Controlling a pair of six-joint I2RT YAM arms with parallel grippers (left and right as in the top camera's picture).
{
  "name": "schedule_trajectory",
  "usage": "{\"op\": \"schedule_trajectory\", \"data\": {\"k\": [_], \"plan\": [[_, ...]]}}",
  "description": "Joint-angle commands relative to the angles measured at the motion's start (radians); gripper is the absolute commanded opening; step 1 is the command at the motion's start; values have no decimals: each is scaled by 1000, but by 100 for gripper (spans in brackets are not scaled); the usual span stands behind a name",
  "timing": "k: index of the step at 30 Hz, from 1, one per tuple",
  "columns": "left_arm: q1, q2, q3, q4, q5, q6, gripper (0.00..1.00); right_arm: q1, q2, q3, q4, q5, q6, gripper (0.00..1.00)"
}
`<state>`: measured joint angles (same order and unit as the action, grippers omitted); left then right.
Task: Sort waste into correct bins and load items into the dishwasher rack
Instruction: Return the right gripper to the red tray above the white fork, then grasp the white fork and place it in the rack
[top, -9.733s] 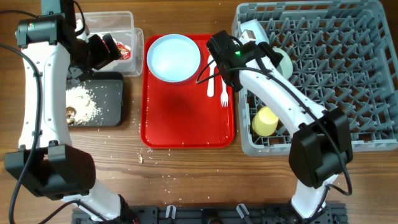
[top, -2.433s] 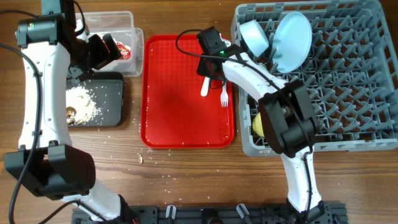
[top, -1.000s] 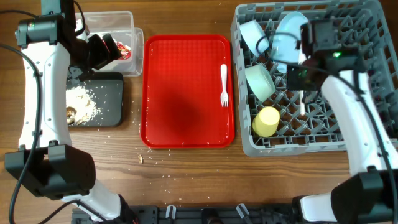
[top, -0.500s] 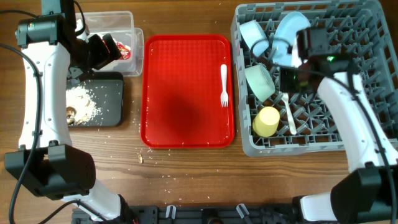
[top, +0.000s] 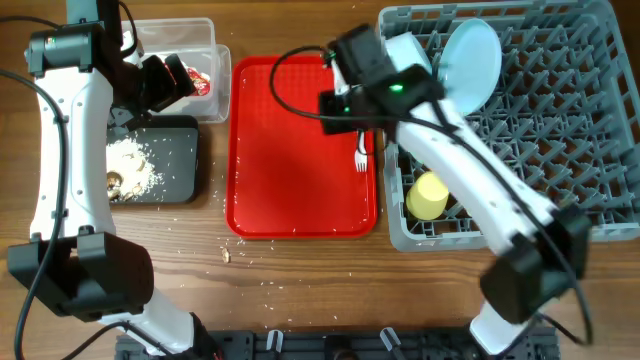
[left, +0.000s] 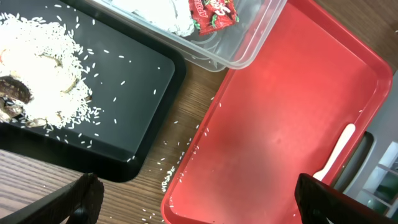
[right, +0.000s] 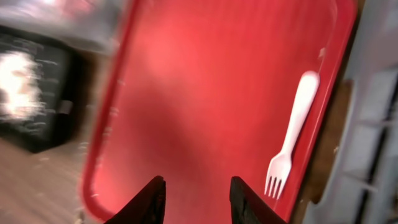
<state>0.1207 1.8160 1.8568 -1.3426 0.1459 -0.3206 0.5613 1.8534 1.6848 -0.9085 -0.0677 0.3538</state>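
The white fork (top: 361, 156) lies at the right edge of the red tray (top: 290, 170); it also shows in the right wrist view (right: 292, 134) and the left wrist view (left: 336, 152). My right gripper (top: 345, 112) hovers open and empty over the tray, left of the fork (right: 198, 199). The grey rack (top: 570, 150) holds the pale blue plate (top: 470, 52), blue bowl (top: 405, 48) and yellow cup (top: 428, 195). My arm hides the green bowl and spoon. My left gripper (top: 165, 80) is open and empty (left: 205, 199) by the clear tub (top: 180, 38), which holds the wrapper (left: 211, 12).
The black tray (top: 185, 165) holds beige food scraps (top: 135, 170), also seen in the left wrist view (left: 43, 93). Loose crumbs lie on the wooden table (top: 250, 260) in front of the red tray. The rack's right half has bare pegs.
My right arm has swung left from the rack to above the red tray, with the spoon left in the rack. The left arm has not moved.
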Motion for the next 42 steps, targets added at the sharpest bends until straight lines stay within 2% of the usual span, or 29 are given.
{"op": "schedule_trajectory", "data": {"k": [1, 9, 20, 23, 28, 30, 36, 42], "plan": [[0, 2, 4, 2, -6, 2, 100, -13, 125, 6, -10, 130, 91, 37], [0, 2, 4, 2, -6, 2, 100, -35, 314, 6, -1, 158, 41, 45], [0, 2, 4, 2, -6, 2, 100, -57, 384, 5, 26, 232, 10, 45], [0, 2, 4, 3, -6, 2, 100, -57, 397, 3, 30, 216, -14, 38], [0, 2, 4, 2, -6, 2, 100, -57, 441, 3, 2, 175, -66, 5], [0, 2, 4, 2, -6, 2, 100, -57, 439, 4, -6, 166, -66, 4], [0, 2, 4, 2, -6, 2, 100, -57, 294, 29, -32, 31, -164, 4], [0, 2, 4, 2, -6, 2, 100, -66, -50, 122, -159, 56, -206, 4]]}}
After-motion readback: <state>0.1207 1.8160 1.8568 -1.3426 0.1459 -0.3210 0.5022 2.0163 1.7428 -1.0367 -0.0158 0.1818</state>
